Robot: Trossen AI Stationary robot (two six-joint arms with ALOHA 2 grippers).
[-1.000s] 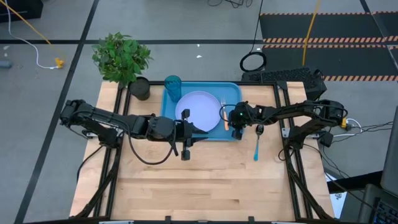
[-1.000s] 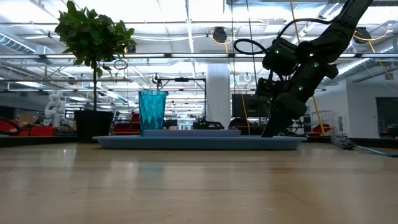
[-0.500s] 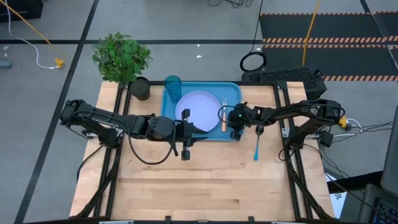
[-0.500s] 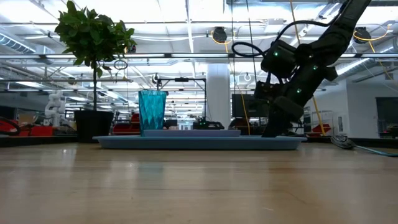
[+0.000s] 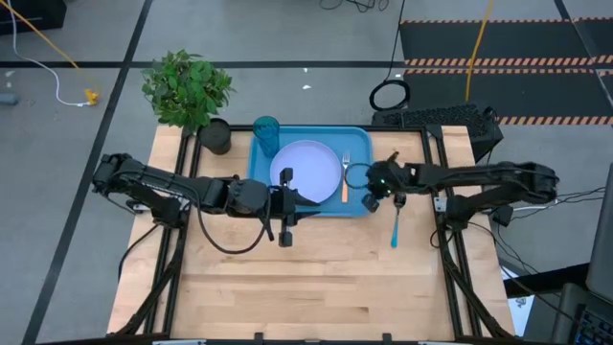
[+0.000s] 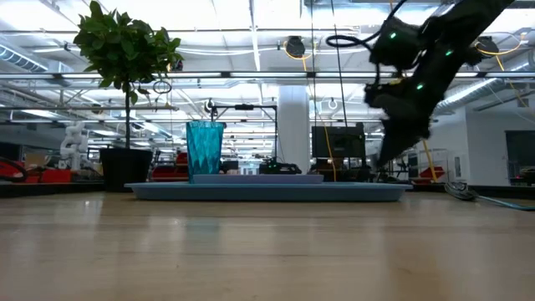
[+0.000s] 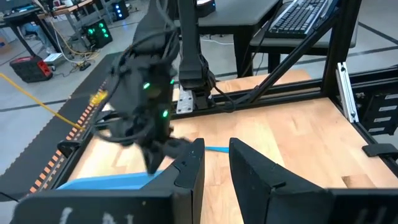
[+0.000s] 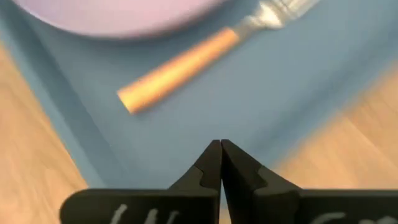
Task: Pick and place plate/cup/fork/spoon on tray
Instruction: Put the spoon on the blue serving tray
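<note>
Your right gripper, fingers pressed together and empty, hangs above the blue tray at frame centre; fork lies there beside the plate, spoon waits on wood right of it. Left gripper idles, fingers apart.

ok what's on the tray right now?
On the tray: the cup at a far corner, the plate in the middle, the fork beside the plate. The right gripper covers one near corner. The spoon lies off the tray, on the table.
</note>
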